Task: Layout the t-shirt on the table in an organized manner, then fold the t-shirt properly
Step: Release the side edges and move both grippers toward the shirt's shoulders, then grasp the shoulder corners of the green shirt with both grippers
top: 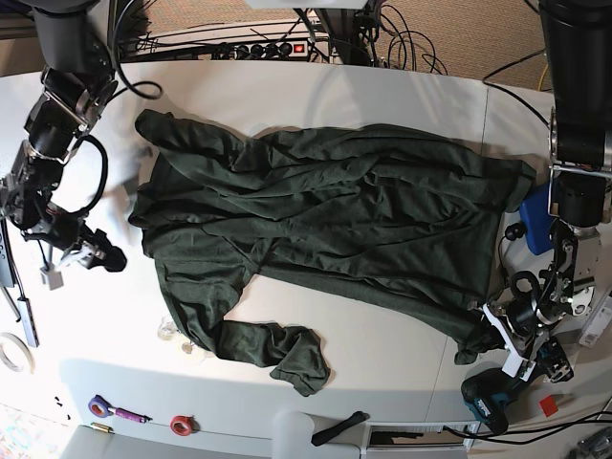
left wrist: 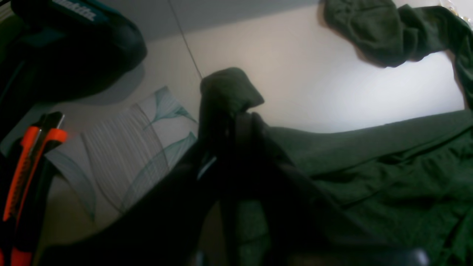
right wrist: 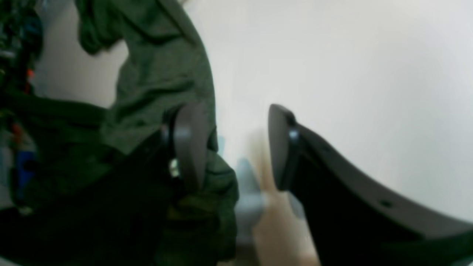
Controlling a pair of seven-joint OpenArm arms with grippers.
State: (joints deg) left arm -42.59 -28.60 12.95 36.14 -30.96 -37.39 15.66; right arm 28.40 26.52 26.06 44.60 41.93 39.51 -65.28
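Observation:
The dark green t-shirt (top: 325, 210) lies spread and creased across the white table (top: 402, 96), with one sleeve (top: 287, 354) bunched toward the front edge. At the table's right end, my left gripper (top: 483, 333) is shut on the shirt's lower right corner. In the left wrist view a fold of the t-shirt (left wrist: 229, 88) sticks up out of the left gripper (left wrist: 236, 114). My right gripper (top: 103, 258) stands open just off the shirt's left edge. In the right wrist view the right gripper (right wrist: 234, 144) has nothing between its fingers (right wrist: 188, 140), and the t-shirt (right wrist: 159, 74) lies behind the left one.
A teal and black power tool (left wrist: 74, 37) and an orange utility knife (left wrist: 29, 166) lie by the left gripper, beside leaf-printed paper (left wrist: 122, 147). The tool (top: 483, 402) sits at the front right corner. Tape rolls and pens (top: 115, 411) lie front left. Cables (top: 287, 43) run along the back.

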